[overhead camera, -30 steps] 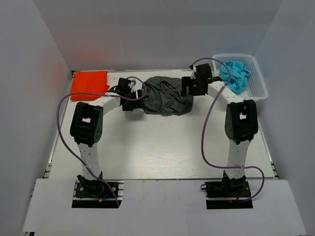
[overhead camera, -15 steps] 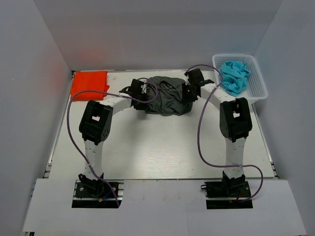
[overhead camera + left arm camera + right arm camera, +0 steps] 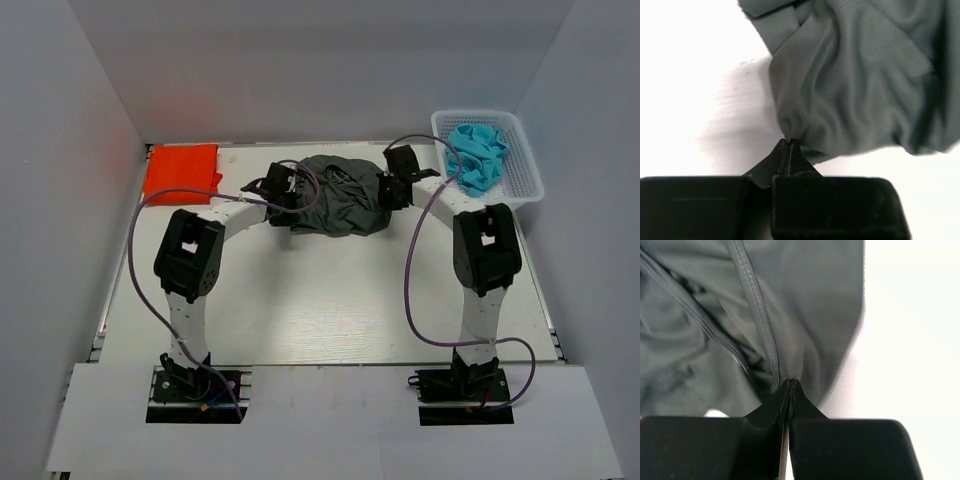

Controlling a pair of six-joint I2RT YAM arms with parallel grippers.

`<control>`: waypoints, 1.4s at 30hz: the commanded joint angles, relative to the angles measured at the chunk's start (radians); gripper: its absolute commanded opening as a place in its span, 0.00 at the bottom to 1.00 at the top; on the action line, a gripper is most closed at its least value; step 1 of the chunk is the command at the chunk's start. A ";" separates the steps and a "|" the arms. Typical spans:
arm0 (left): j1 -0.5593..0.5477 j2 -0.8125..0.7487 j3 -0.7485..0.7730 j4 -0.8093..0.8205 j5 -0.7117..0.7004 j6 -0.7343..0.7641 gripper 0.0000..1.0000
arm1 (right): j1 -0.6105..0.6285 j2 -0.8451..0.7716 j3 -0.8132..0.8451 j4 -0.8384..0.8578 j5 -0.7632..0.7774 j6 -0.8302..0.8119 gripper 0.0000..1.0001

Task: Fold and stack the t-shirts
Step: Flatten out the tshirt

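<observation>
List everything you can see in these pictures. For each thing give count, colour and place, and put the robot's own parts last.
grey t-shirt: one, dark charcoal-grey, crumpled at the far middle of the table
orange-red t-shirt: one, bright orange-red, folded flat at the far left corner
basket: one, white, far right corner
blue cloth: count unclear, bright blue, bundled in the basket
table: one, white, under everything
walls: three, pale grey, around the table
cables: two, purple, one looping beside each arm
left arm, right arm: two, white and black, bases at the near edge
left jaws: one pair, black, shut on the grey t-shirt's left side
right jaws: one pair, black, shut on its right side
</observation>
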 commanded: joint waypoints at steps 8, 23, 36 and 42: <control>-0.003 -0.271 -0.014 -0.075 -0.123 -0.051 0.00 | -0.005 -0.302 -0.100 0.125 0.137 -0.035 0.00; -0.003 -0.757 0.175 0.115 -0.231 0.093 0.00 | -0.008 -0.718 -0.036 0.428 0.343 -0.167 0.00; 0.006 -1.036 0.274 0.295 0.135 0.101 0.00 | -0.007 -1.105 -0.043 0.577 -0.004 -0.234 0.00; 0.017 -1.107 0.274 0.286 0.138 0.058 0.00 | -0.007 -1.185 -0.047 0.590 -0.149 -0.227 0.00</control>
